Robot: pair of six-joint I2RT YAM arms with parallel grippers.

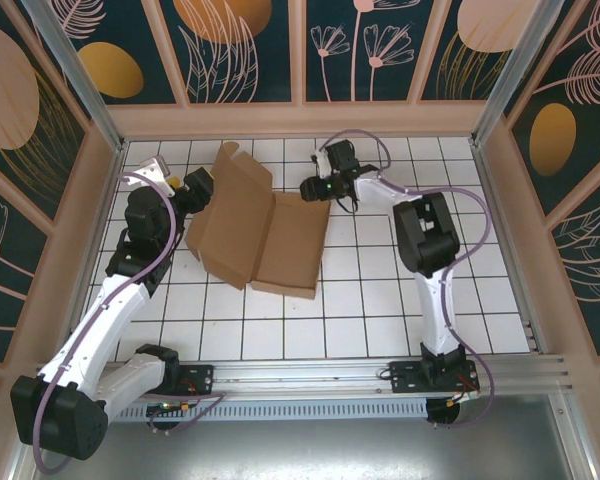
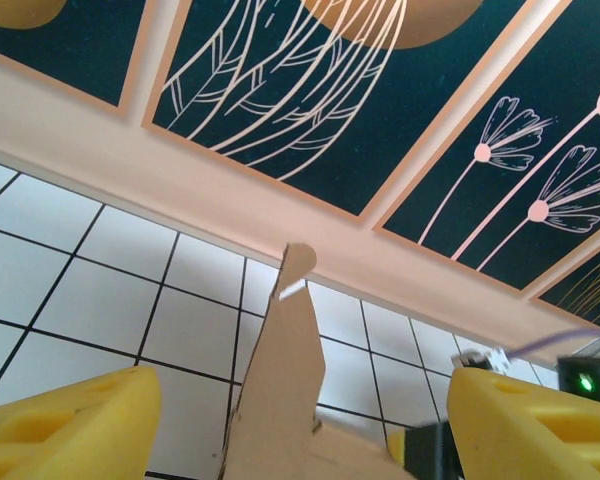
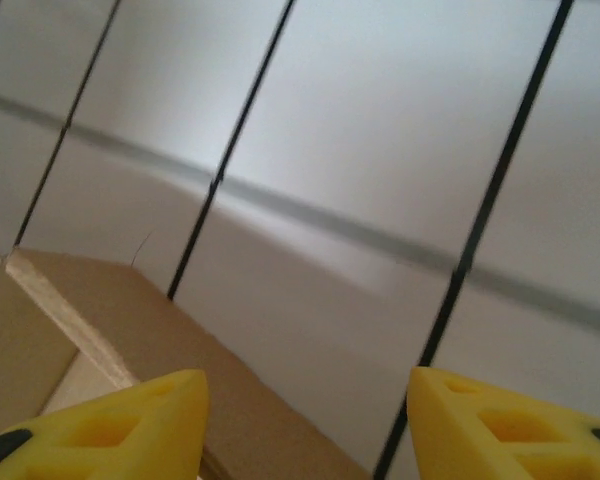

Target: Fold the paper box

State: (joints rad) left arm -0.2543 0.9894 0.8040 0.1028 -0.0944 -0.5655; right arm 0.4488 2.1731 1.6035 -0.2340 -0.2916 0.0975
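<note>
White-grid tabletop (image 1: 400, 300) w/ paper box (image 1: 265, 235) lying centre-back, left panel raised; left tool (image 1: 193, 186) spread wide astride its flap (image 2: 280, 370), right tool (image 1: 313, 188) also unclenched by box's far-right edge; cardboard prob light, stiff, hinges at creases, so grab flap edges, not panel middles.

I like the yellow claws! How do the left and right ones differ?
The left gripper has a raised flap of the paper box between its jaws; the right gripper has mostly bare tile. The left sits by the box's lifted side, the right by its flat corner. Both are yellow and open.
</note>
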